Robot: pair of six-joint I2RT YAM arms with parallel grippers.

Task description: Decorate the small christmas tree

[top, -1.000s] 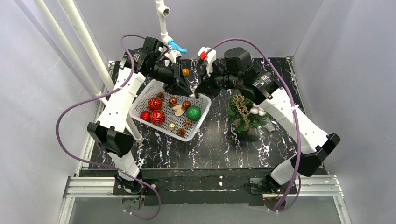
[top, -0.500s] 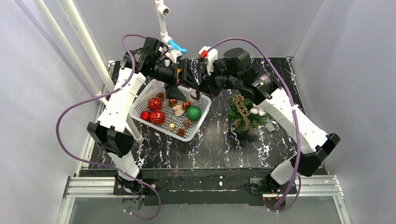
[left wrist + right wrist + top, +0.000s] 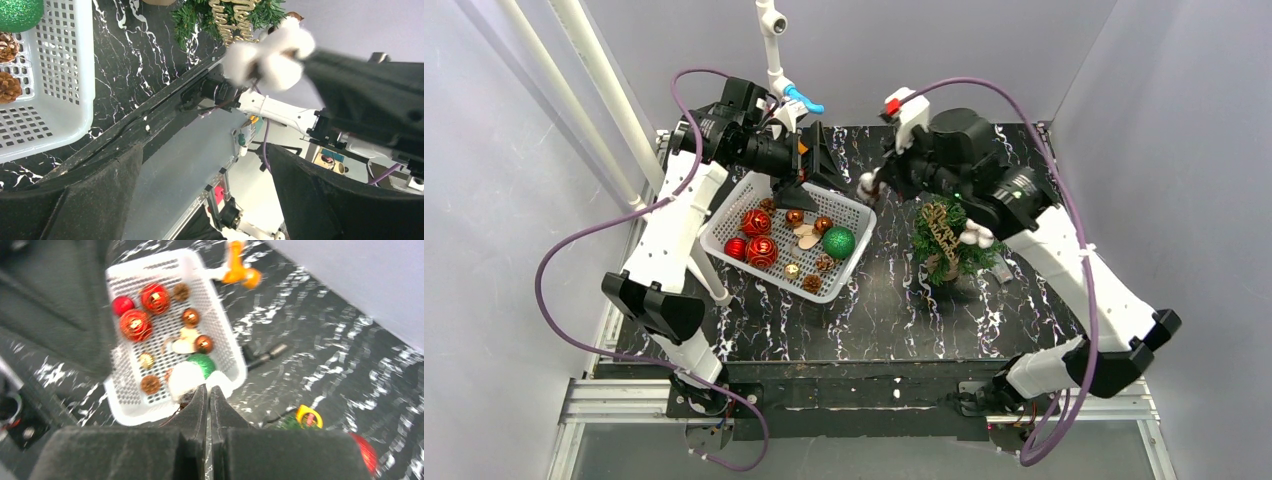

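The small christmas tree [image 3: 949,245] stands on the black marbled table to the right of the white basket [image 3: 856,250], with a gold glitter sign [image 3: 941,228] and a white puff [image 3: 972,236] on it. My right gripper [image 3: 871,180] is shut on a white cotton ornament [image 3: 865,184], up in the air between the basket's far corner and the tree. In the right wrist view its fingertips [image 3: 209,390] pinch the cotton ornament [image 3: 186,380] by its dark stem. My left gripper [image 3: 819,165] hangs open over the basket's far edge, holding nothing. Its wrist view shows the cotton ornament [image 3: 267,55] and the tree [image 3: 200,15].
In the basket [image 3: 227,347] lie red balls [image 3: 759,240], a shiny green ball [image 3: 839,242], small copper balls, pine cones [image 3: 7,85] and a wooden piece. An orange piece [image 3: 240,271] lies on the table behind the basket. A white post with a blue clamp [image 3: 802,98] rises at the back.
My left gripper has opened and let go of the cotton ornament. My right gripper has shut on it and carried it up and to the right, toward the tree.
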